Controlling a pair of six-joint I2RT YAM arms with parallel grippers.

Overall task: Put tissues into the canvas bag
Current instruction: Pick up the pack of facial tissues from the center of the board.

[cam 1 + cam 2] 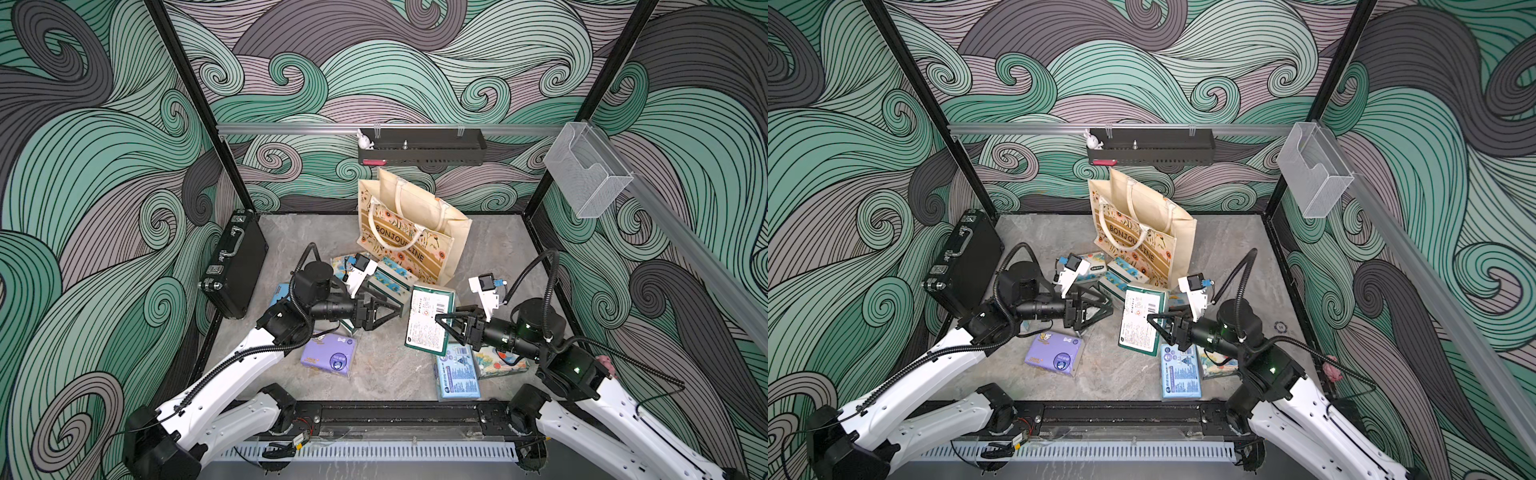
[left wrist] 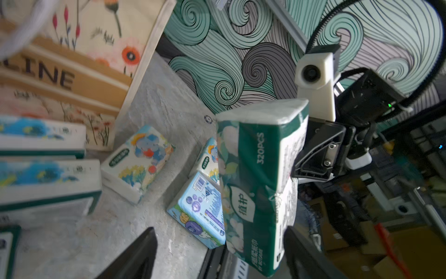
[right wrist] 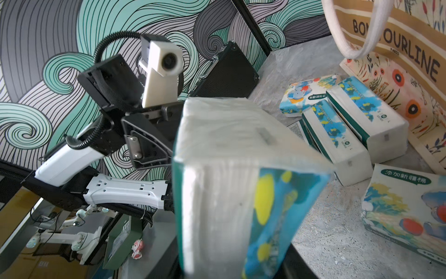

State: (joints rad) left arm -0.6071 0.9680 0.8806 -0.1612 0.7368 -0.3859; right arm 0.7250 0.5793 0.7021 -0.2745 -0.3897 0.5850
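The right gripper (image 1: 441, 322) is clamped on a dark green tissue pack (image 1: 424, 309) and holds it up off the tabletop (image 1: 382, 378), white label facing up. The left gripper (image 1: 390, 309) sits just beside the pack with its jaws apart and nothing in them. The canvas bag (image 1: 415, 232) stands upright behind them. A purple pack (image 1: 328, 353) and a light blue pack (image 1: 457, 374) lie flat nearer the front.

My left arm (image 1: 232, 370) reaches in from 7 o'clock, left gripper (image 1: 397, 311) pointing to 3 o'clock, jaws spread, empty. My right arm (image 1: 615, 399) reaches in from 5 o'clock, right gripper (image 1: 439, 320) pointing to 9, clamped on a green tissue pack (image 1: 422, 332).
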